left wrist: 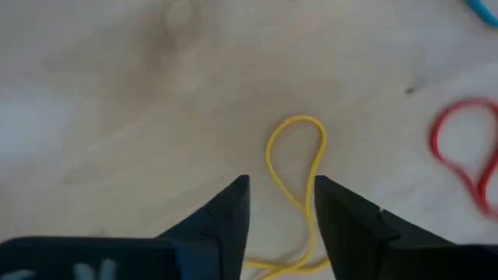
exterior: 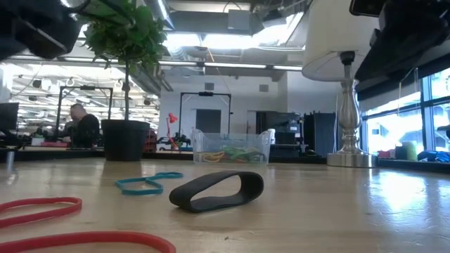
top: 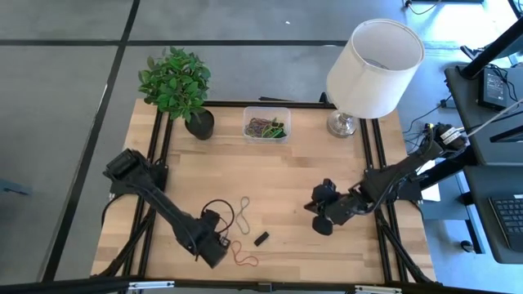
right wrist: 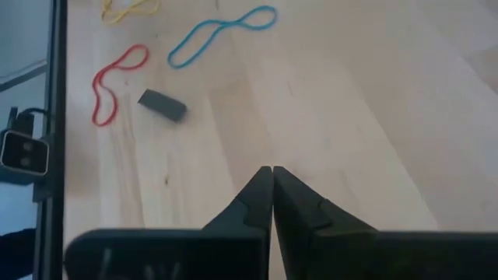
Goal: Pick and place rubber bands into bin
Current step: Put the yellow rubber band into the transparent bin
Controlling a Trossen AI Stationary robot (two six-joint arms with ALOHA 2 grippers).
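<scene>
My left gripper (top: 219,251) is near the table's front edge, open and pointing down. In the left wrist view (left wrist: 282,198) its two fingers stand on either side of a yellow rubber band (left wrist: 296,155) that lies flat on the wood; I cannot tell whether they touch it. My right gripper (top: 317,214) is right of centre, shut and empty (right wrist: 271,177). A blue band (top: 243,211), a black band (top: 261,238) and a red band (top: 243,258) lie loose on the table between the arms. The clear bin (top: 266,124) stands at the far edge with several bands inside.
A potted plant in a black pot (top: 198,124) stands left of the bin, and a white-shaded lamp (top: 372,69) stands to its right on a metal base (top: 341,124). Bare wood lies between the loose bands and the bin. A person (exterior: 81,126) sits in the room beyond.
</scene>
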